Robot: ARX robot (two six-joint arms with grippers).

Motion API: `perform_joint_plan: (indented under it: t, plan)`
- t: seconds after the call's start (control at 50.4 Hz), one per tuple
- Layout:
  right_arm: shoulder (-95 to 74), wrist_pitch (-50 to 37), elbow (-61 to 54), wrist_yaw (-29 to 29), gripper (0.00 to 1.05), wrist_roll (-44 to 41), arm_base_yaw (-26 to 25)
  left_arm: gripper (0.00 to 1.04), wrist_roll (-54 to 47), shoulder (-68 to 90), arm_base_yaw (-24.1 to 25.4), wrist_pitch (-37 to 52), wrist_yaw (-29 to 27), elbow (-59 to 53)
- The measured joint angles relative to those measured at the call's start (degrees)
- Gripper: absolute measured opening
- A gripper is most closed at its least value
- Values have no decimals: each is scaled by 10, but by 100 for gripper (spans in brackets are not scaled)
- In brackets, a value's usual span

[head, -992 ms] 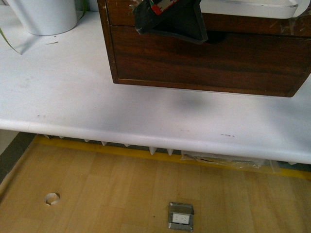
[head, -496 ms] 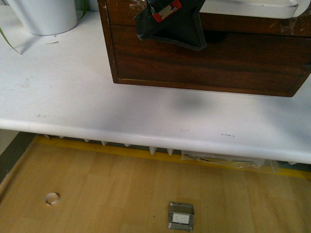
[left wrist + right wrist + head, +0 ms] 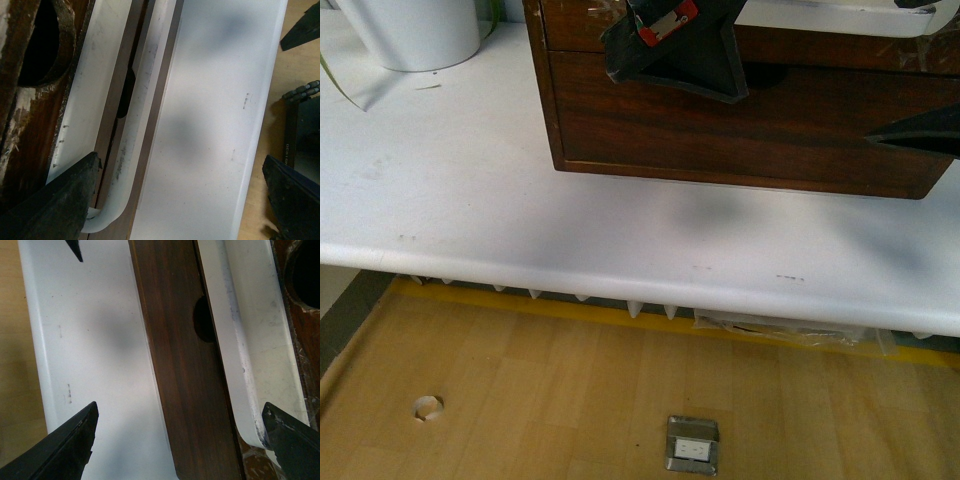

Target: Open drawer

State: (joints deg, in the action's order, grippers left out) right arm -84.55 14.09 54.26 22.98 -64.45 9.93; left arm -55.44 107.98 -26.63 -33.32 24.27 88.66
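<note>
White counter [image 3: 470, 200] fills most of the front view, with wood floor [image 3: 520, 400] below its edge. On the counter stands a dark wood cabinet [image 3: 542, 90], and the drawer [image 3: 840, 50] you want is the upper one in it, cut by the top of the front view. Its long white handle [image 3: 820, 15] runs across the front, toward the right side. In the right wrist view a half-round notch [image 3: 202, 320] cuts the wood edge just beside the handle. The drawer front seems in line with the plain lower front [image 3: 740, 130] under it.

Your left gripper [image 3: 180, 160] hangs before the upper left part of the cabinet, at the handle's left end. Its jaws are spread wide: in its wrist view one finger [image 3: 55, 205] lies over the rounded end of the handle, and the other finger [image 3: 295, 200] is out over the floor past the counter edge. Whether the finger touches the handle, I cannot tell. Your right gripper [image 3: 180, 407] has also its jaws spread wide, holding nothing; the handle and notch show between its fingers. In the front view only its dark finger tip [image 3: 930, 135] shows, at the right edge before the lower front.

Further out, a white pot [image 3: 410, 30] stands on the counter, left of the cabinet. On the floor lie a metal outlet box [image 3: 692, 445] and a small tape ring [image 3: 427, 407].
</note>
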Motion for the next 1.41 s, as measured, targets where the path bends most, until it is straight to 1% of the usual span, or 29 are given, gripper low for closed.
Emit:
perform_joint_plan:
  t: [0.238,0.397,0.774,1.032,1.171,1.409]
  plan:
    - [-29,-8,14,-6,96,6,11,98,0,1,0,0,-1,0]
    - [-35,10,23,-7,96,0,16,98,-4,1,0,-3,0,0]
    - [-25,91,36,6,96,-77,14,99,-42,0,0,-39,14,-1]
    - [20,99,-7,16,96,-110,16,99,-78,-45,-6,-40,13,-60]
    - [59,113,-38,20,96,-127,20,99,-82,-80,-13,-33,15,-106]
    - [87,123,-60,24,96,-137,23,99,-82,-108,-21,-25,12,-141]
